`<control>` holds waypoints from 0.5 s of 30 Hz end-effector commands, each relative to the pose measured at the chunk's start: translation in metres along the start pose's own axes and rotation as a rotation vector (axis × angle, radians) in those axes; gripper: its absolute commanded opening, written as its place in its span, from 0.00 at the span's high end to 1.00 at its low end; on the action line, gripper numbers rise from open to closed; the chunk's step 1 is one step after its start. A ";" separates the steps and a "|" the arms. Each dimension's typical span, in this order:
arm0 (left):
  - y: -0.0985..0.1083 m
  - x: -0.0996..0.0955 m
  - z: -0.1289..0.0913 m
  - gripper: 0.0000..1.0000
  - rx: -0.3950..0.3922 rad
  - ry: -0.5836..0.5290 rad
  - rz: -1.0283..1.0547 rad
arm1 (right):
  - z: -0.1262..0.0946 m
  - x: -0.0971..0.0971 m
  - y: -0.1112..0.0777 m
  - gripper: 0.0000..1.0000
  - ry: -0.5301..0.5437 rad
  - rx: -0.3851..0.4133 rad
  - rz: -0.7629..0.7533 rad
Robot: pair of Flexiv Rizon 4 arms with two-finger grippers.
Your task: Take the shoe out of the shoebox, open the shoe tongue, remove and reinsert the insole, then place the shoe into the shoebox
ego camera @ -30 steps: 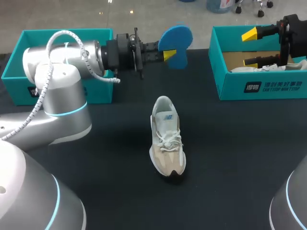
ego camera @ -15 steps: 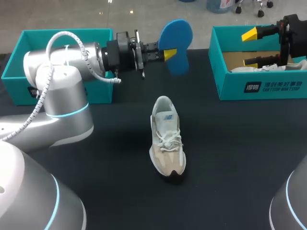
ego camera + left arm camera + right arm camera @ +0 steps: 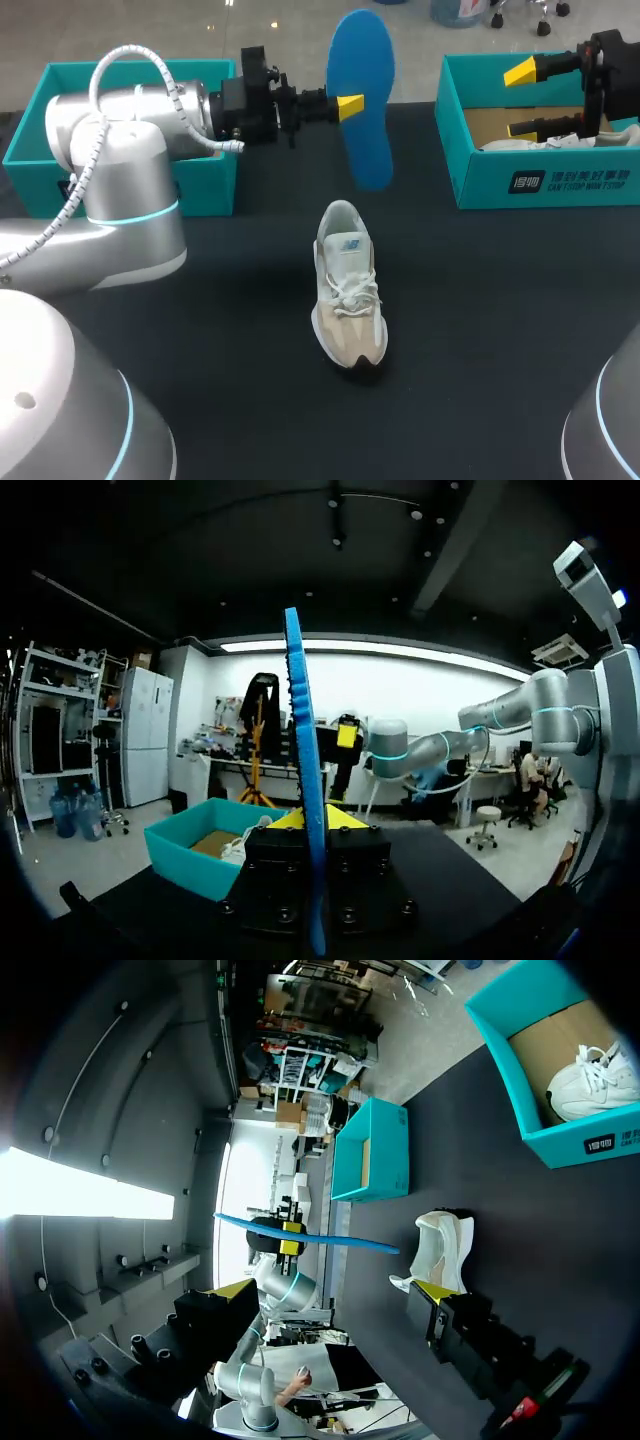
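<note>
A beige and white shoe [image 3: 348, 290] lies on the black table, toe toward me. Above and behind its heel my left gripper [image 3: 348, 105] is shut on a blue insole [image 3: 362, 95], which stands upright in the air. In the left wrist view the insole [image 3: 305, 780] shows edge-on, clamped between the yellow tips. My right gripper [image 3: 522, 100] hangs open over the right teal shoebox [image 3: 540, 185], holding nothing. The right wrist view takes in the shoe [image 3: 445, 1245] and the insole [image 3: 300, 1235] ahead of its open gripper [image 3: 335, 1290].
A second white shoe [image 3: 545, 143] rests inside the right shoebox. Another teal box [image 3: 35, 190] stands at the back left, partly hidden by my left arm. Bare black table [image 3: 480, 330] surrounds the shoe.
My left gripper has rotated and lifted the insole, which now stands tall and lengthwise instead of showing short and rounded. The shoe and the right arm have not moved.
</note>
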State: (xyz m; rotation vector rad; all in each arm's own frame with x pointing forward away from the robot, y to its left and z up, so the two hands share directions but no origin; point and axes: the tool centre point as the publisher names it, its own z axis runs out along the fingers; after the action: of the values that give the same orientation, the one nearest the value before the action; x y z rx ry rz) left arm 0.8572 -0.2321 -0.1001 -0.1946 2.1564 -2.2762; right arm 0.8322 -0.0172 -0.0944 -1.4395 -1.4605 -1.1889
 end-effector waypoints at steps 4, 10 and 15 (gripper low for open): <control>-0.006 -0.007 0.001 1.00 -0.016 0.096 -0.776 | 0.001 0.000 0.000 0.00 -0.001 -0.001 0.001; -0.007 -0.006 0.001 1.00 -0.008 0.110 -0.792 | 0.001 0.000 0.000 0.00 -0.001 -0.001 0.001; -0.007 -0.006 0.001 1.00 -0.008 0.110 -0.792 | 0.001 0.000 0.000 0.00 -0.001 -0.001 0.001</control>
State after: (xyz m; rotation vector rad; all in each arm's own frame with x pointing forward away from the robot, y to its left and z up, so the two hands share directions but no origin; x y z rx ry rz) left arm 0.8597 -0.2326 -0.0931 -0.7851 2.3730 -2.5546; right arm 0.8322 -0.0172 -0.0944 -1.4394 -1.4605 -1.1888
